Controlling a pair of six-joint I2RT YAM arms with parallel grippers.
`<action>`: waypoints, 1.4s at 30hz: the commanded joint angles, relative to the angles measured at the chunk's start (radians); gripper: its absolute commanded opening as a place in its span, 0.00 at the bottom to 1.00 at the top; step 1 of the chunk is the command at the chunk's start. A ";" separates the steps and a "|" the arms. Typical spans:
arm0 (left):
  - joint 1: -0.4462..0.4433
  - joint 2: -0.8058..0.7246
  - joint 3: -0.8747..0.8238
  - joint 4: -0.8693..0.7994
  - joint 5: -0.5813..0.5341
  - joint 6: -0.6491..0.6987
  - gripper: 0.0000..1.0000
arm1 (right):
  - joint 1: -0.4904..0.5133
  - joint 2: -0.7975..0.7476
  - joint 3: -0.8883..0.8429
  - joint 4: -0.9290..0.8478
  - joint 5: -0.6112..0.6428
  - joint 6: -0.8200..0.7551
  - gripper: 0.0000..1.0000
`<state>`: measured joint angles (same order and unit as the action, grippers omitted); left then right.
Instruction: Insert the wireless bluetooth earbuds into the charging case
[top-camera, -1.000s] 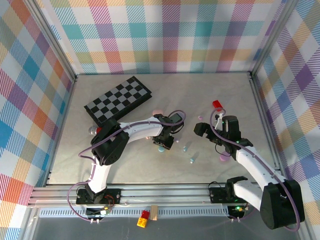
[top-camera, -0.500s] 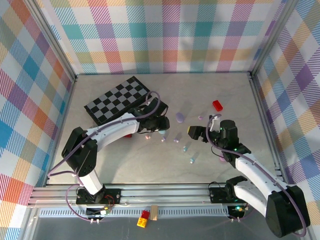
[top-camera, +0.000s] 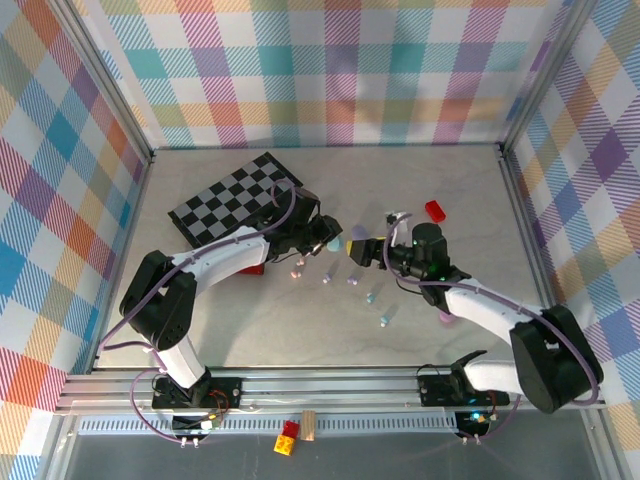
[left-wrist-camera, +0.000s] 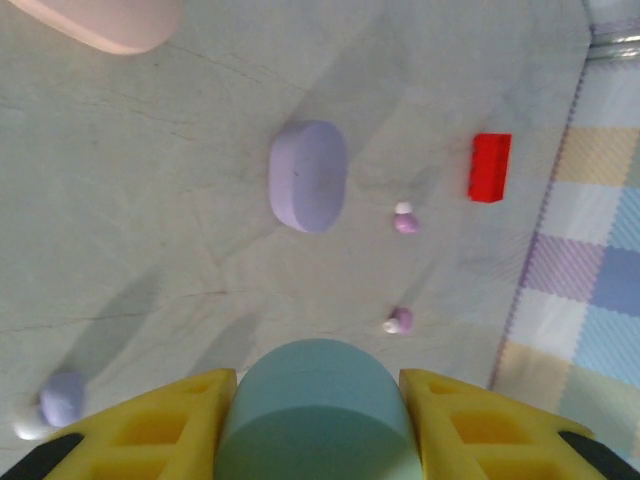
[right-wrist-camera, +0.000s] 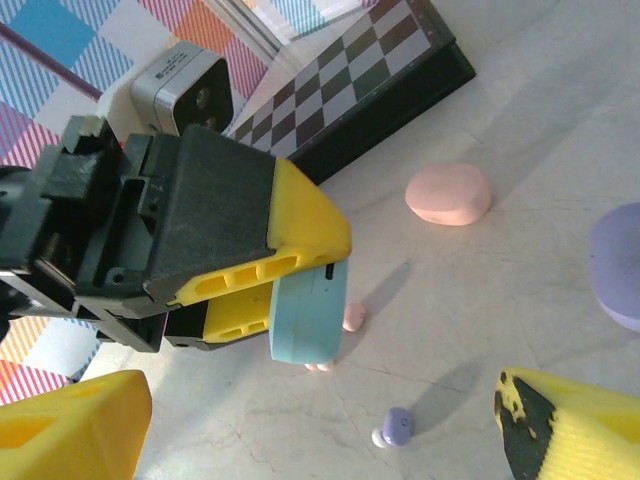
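Teal charging case (right-wrist-camera: 312, 310) is clamped in the left pincer (left-wrist-camera: 318, 385), held over the bench (top-camera: 450, 190) where the earbuds (left-wrist-camera: 405, 222) lie loose, while the right pincer (right-wrist-camera: 322, 400) gapes empty facing it, so next, I judge, the case wants opening before any bud goes in.

Board (top-camera: 235, 205) laid toward table's (top-camera: 250, 330) far-left corner; block (top-camera: 436, 210) right of centre, toward far edge. Buds (top-camera: 352, 280) scattered mid-table. Case (left-wrist-camera: 315, 425) held in left gripper (left-wrist-camera: 318, 388) off board's right end.
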<state>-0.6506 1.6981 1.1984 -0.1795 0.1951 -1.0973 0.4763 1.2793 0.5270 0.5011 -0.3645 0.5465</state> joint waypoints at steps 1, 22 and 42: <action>0.017 -0.018 0.063 0.018 0.046 -0.115 0.35 | 0.033 0.038 0.049 0.109 0.018 0.023 0.88; 0.016 -0.043 0.034 0.058 0.069 -0.190 0.34 | 0.051 0.200 0.130 0.192 0.012 0.049 0.43; 0.016 -0.048 0.017 0.075 0.043 -0.185 0.33 | 0.060 0.196 0.154 0.137 0.013 0.047 0.25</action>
<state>-0.6388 1.6962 1.2327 -0.1272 0.2375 -1.2720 0.5297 1.5024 0.6590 0.6380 -0.3542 0.5938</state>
